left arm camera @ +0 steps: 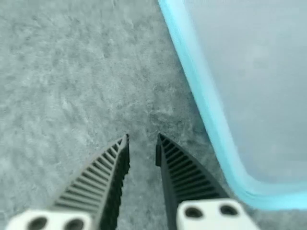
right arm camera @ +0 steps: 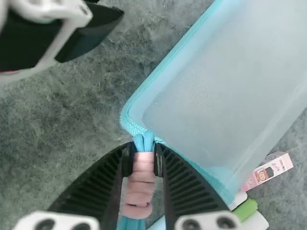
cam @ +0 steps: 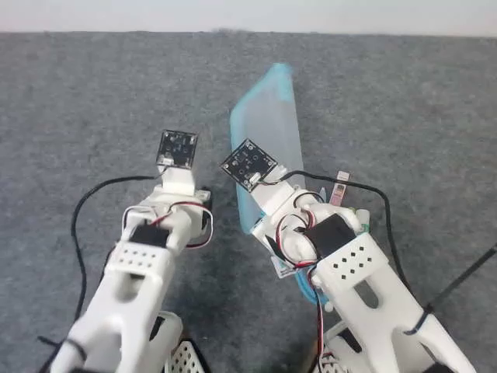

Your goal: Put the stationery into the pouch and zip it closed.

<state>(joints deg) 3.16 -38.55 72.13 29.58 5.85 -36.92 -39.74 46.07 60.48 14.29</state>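
Observation:
A translucent pouch (cam: 268, 128) with a light-blue border lies on the grey carpet, its near end under my right arm (cam: 334, 249). My right gripper (right arm camera: 142, 160) is shut on the pink zipper pull (right arm camera: 140, 184) and its blue loop at the pouch (right arm camera: 225, 91) corner. A small pink stationery box (right arm camera: 268, 171) lies beside the pouch, with a green item (right arm camera: 246, 209) close by; the pink box (cam: 338, 190) also peeks out by the right arm. My left gripper (left arm camera: 142, 140) hovers over bare carpet beside the pouch edge (left arm camera: 206, 100), slightly open and holding nothing.
Grey carpet (cam: 93, 101) covers the table around both arms, up to a pale wall at the back. Black cables (cam: 85, 206) trail from each arm. The left arm (cam: 155, 241) stands just left of the pouch.

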